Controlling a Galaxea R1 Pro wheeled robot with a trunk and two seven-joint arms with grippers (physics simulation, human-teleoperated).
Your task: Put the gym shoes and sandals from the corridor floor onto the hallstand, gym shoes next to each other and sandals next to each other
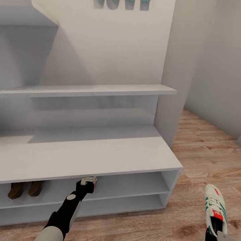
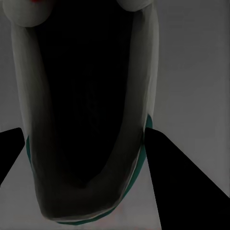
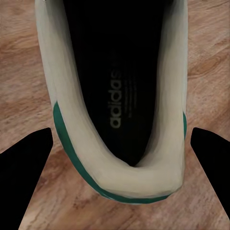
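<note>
The left gripper (image 1: 87,182) held one sneaker (image 2: 86,120) by its heel rim. The right jaws stood closed on the other sneaker's (image 3: 115,96) light, soft collar.

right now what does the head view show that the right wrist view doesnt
Head view alone: the hallstand, two sandals on its upper shelf level, and the left claw reaching under the bench top with a gym shoe. Right wrist view alone: the second gym shoe's dark insole, printed adidas. Both: that gym shoe and the wood floor.
</note>
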